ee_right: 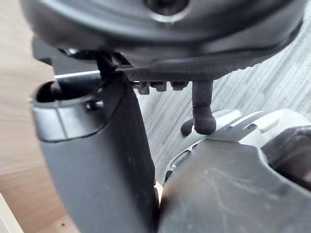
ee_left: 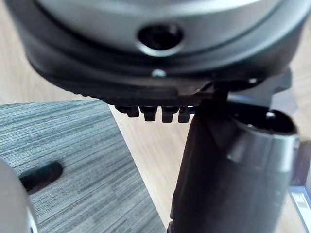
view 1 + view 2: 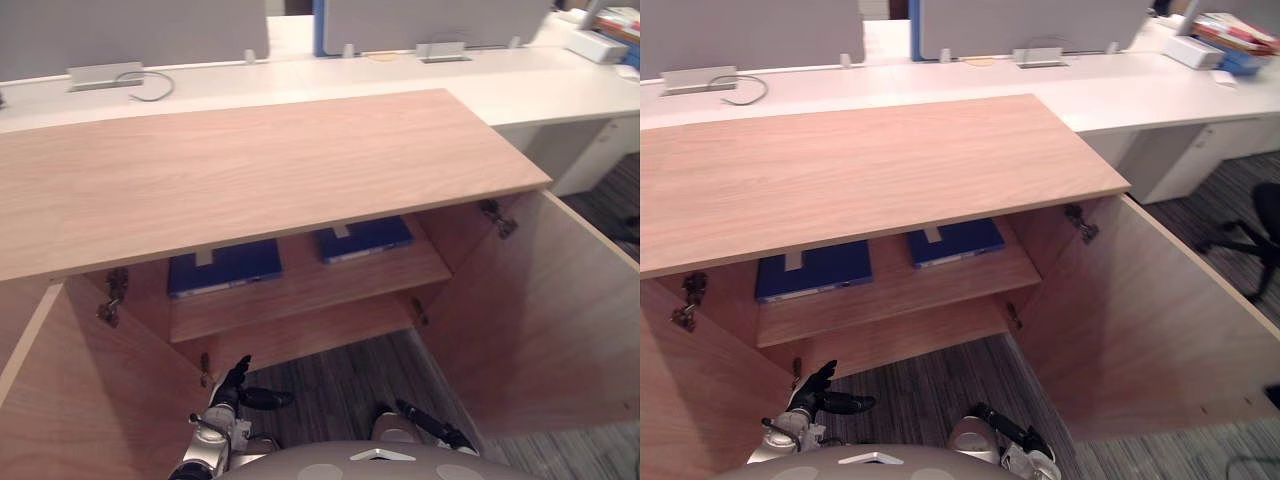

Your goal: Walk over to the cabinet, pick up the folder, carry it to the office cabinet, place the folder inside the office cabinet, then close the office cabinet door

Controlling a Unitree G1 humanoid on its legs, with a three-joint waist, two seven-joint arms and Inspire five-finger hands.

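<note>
Office cabinet: both doors stand open, the left door swung out beside the left hand and the right door swung out beyond the right hand.

Left hand: low in front of the cabinet opening, over the grey carpet floor. Its fingers point towards the cabinet, straight or relaxed, with the thumb spread out to the side. They hold nothing.

Right hand: also low over the floor, nearer the right door. Its fingers lie loosely extended and grip nothing.

Folders: two blue folders lie flat on the inner shelf under the cabinet top.
- The left blue folder is straight ahead of the left fingers, higher than the fingertips and well apart from them.
- The right blue folder is beside it, with a gap between the two. It lies ahead of the space between the two hands, farther in and well apart from the right fingers.

Neither folder touches either hand, and both rest wholly within the cabinet, short of the shelf's front edge.

Surroundings: a white table runs behind the cabinet, past everything the fingers face.
</note>
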